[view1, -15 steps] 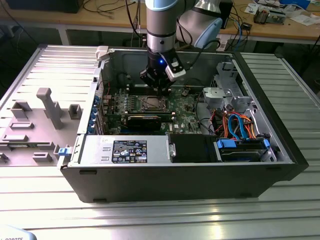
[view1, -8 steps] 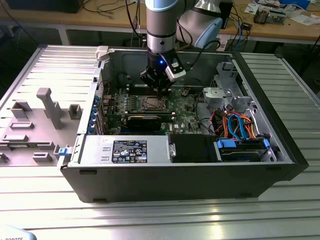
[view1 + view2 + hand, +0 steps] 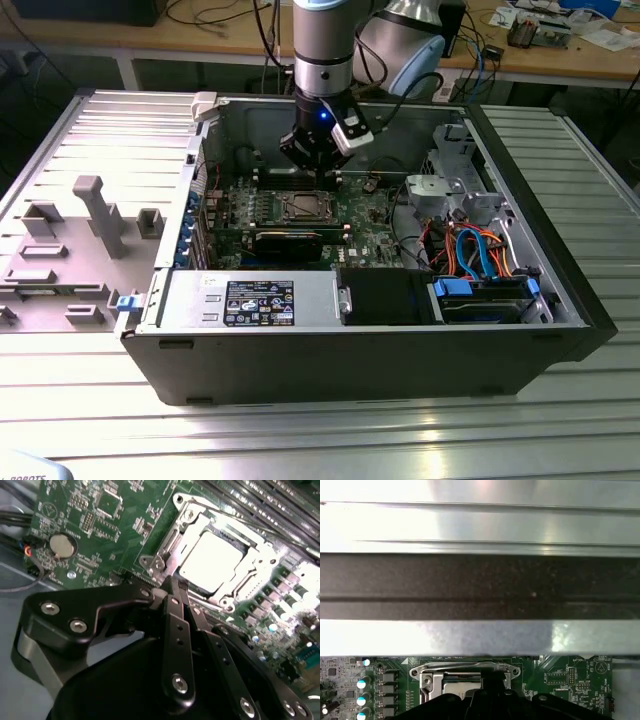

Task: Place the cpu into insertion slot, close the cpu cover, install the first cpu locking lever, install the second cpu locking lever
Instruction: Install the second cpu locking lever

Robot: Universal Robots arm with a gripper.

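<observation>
While the arm hangs down into the open computer case (image 3: 560, 300) in the exterior view, the gripper (image 3: 318, 172) sits just above the green motherboard (image 3: 365, 215), near the insertion slot (image 3: 303, 207) toward the case's back wall. Whether its fingers are spread or pressed together cannot be told there.

From the second wrist view, the gripper's (image 3: 176, 582) fingers (image 3: 172, 605) meet at one narrow tip, pinching nothing, just beside the socket's edge. The cpu (image 3: 212, 566) lies flat in the slot, framed by the cpu cover (image 3: 260, 547). A round coin battery (image 3: 62, 545) sits well apart.

Seen from the first wrist view, the cover's rim (image 3: 465, 669) shows beside the dark gripper (image 3: 492, 680).
</observation>
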